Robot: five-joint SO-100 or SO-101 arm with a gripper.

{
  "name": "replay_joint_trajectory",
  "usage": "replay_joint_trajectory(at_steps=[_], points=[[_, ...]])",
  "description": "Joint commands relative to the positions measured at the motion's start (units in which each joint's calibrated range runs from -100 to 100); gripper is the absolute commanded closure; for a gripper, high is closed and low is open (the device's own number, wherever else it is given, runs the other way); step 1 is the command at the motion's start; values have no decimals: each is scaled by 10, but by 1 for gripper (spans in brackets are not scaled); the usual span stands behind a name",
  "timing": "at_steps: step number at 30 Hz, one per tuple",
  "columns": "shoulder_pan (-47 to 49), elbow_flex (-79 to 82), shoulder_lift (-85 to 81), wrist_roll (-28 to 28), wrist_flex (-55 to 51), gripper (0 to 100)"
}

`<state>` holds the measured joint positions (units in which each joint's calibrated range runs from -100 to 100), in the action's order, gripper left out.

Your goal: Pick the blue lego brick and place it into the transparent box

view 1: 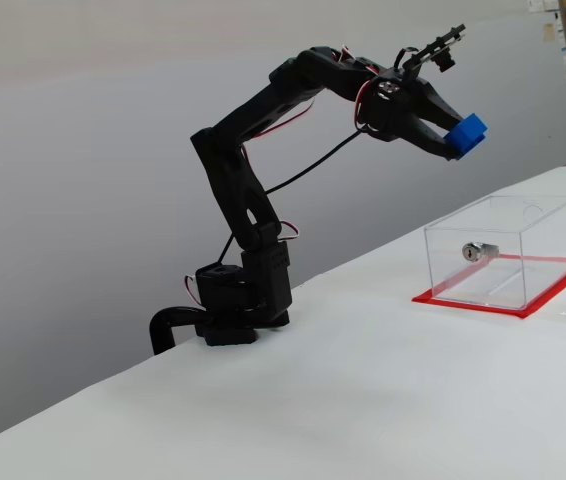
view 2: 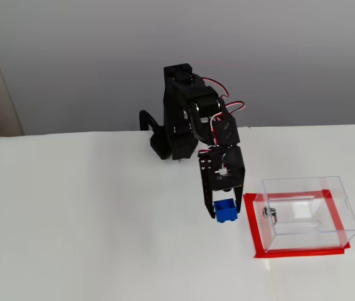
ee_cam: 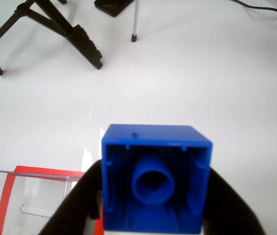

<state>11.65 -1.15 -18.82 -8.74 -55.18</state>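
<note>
The blue lego brick (ee_cam: 155,178) is a light, rigid cube of glossy plastic (its hollow underside and inner tube face the wrist view), so its flat side walls look the safest place to grip. The gripper (view 1: 453,138) pinches it there, high above the table. The transparent box (view 1: 503,250), clear-walled, red-edged, sits below and just ahead.

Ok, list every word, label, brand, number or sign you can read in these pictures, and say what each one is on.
None can be read in any view.
Blue lego brick, held in the end effector: plain moulded plastic, no lettering visible.
Transparent box: clear walls and red base edge, no label; its silver lock fitting is too small to show any marking.
Arm and table: no print visible.
</note>
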Motion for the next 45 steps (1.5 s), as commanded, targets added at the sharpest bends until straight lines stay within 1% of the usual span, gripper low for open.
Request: replay_joint_trajectory(at_steps=[1,4,9,13,17,24,31,41,43,45], points=[[72,-36,-19,6,3,93],[127,-36,-10,9,4,93],[217,-41,17,59,7,93],[271,-45,43,80,7,93],[319,-45,69,85,13,92],[390,-45,127,85,61,92],[420,-46,158,84,75,92],[425,-46,165,80,75,92],[424,-46,164,81,75,90],[424,-46,163,84,75,84]])
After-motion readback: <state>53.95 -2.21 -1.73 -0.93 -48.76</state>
